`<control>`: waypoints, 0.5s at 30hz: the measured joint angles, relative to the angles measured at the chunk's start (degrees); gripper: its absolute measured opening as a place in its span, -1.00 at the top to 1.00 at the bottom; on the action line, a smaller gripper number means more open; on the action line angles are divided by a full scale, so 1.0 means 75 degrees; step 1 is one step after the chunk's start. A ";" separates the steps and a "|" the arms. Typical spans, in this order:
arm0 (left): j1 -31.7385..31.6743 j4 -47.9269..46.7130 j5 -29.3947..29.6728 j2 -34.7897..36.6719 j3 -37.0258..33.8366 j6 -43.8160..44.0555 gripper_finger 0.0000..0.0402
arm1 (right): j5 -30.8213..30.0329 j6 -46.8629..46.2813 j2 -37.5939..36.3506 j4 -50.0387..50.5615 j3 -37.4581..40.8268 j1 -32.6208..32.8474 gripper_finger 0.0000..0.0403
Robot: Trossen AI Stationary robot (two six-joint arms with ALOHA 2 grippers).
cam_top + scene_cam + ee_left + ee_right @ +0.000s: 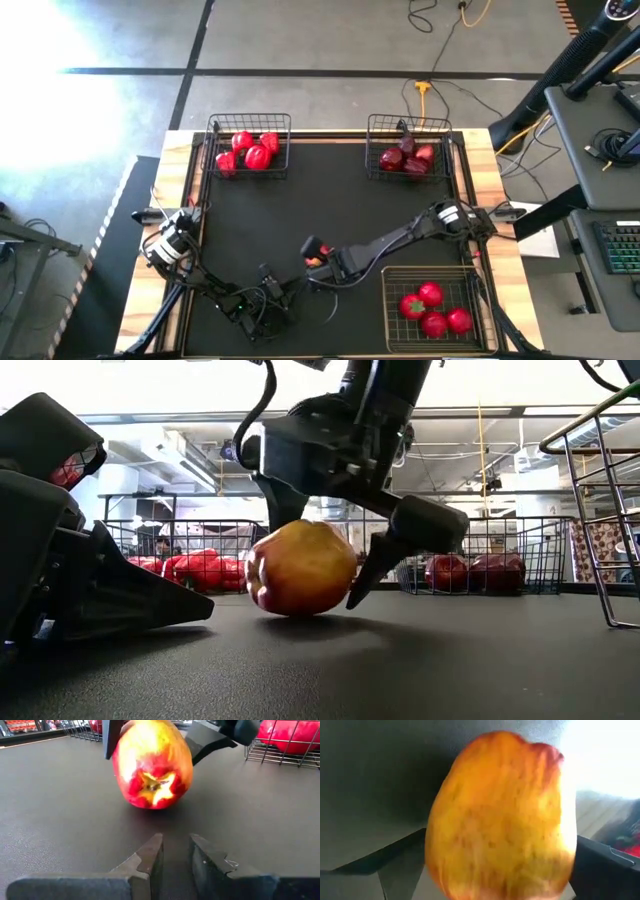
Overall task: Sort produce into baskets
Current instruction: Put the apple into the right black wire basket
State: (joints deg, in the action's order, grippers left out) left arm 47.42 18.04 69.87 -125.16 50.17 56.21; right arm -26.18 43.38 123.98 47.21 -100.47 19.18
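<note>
We are at the picking-up step. One fruit [299,568] sits on the surface, near the middle of the front edge, and it is not in a basket yet. It is red and yellow, more like an apple than the red things already sorted.

The right gripper [318,550] hangs over it with its jaws spread wide, one on each side of the fruit. We cannot tell if they touch it. The fruit rests on the surface.

The left gripper [176,855] lies low just beside the fruit, toward the front left corner, with its jaws pressed almost together and holding nothing.

We think the next move is to squeeze the jaws on the fruit, lift it, and carry it to a basket. Which one fits is hard to say.

From above we see all three baskets: one [249,148] at the back left, one [408,150] at the back right, one [432,305] at the front right corner. The fruit is mostly hidden there. The low view shows the jaws around it. The left wrist view shows its star-shaped end.
</note>
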 joint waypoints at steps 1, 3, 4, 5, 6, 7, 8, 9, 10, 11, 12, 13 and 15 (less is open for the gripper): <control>0.0000 0.0000 0.0000 0.0000 0.0000 0.0000 0.62 | 0.0117 -0.0179 0.0000 -0.0003 0.0000 -0.0007 -0.99; 0.0000 0.0000 0.0000 0.0000 0.0000 0.0000 0.62 | 0.0434 -0.0520 0.0000 -0.0027 0.0000 -0.0015 -0.99; 0.0000 0.0000 0.0000 0.0000 -0.0002 0.0000 0.62 | 0.0556 -0.0684 0.0000 -0.0069 0.0000 -0.0015 -0.99; 0.0000 0.0000 0.0003 0.0001 -0.0003 0.0000 0.62 | 0.0670 -0.0808 0.0000 -0.0123 0.0000 -0.0015 -0.99; 0.0000 0.0000 0.0003 0.0000 -0.0003 0.0000 0.62 | 0.0751 -0.0923 0.0000 -0.0195 0.0000 -0.0015 -0.99; 0.0000 0.0000 0.0003 0.0000 -0.0003 0.0000 0.62 | 0.0758 -0.1106 0.0000 -0.0278 0.0000 -0.0015 -0.99; 0.0000 0.0000 0.0003 0.0000 -0.0003 0.0000 0.62 | 0.0761 -0.1303 0.0000 -0.0329 0.0000 -0.0015 -0.98; 0.0000 0.0000 0.0003 0.0002 -0.0003 0.0000 0.62 | 0.0768 -0.1498 0.0000 -0.0357 0.0000 -0.0020 -0.98; 0.0000 0.0000 0.0003 0.0000 -0.0003 0.0000 0.62 | 0.0773 -0.1718 0.0000 -0.0364 0.0000 -0.0025 -0.96; 0.0000 0.0000 0.0003 0.0000 -0.0003 0.0000 0.62 | 0.0777 -0.1913 0.0000 -0.0352 0.0000 -0.0041 -0.94; 0.0000 0.0000 0.0006 0.0000 -0.0003 0.0000 0.62 | 0.0785 -0.2086 0.0000 -0.0341 0.0000 -0.0056 -0.91; 0.0000 0.0000 0.0006 0.0000 -0.0003 0.0000 0.62 | 0.0826 -0.2220 0.0000 -0.0340 0.0000 -0.0065 -0.88; 0.0000 0.0000 0.0006 0.0000 -0.0003 0.0000 0.62 | 0.0904 -0.2470 0.0000 -0.0348 0.0000 -0.0107 -0.81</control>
State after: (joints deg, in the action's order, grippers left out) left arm 47.42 18.04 69.91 -125.16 50.15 56.21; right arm -19.40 24.85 123.98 44.60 -100.47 18.37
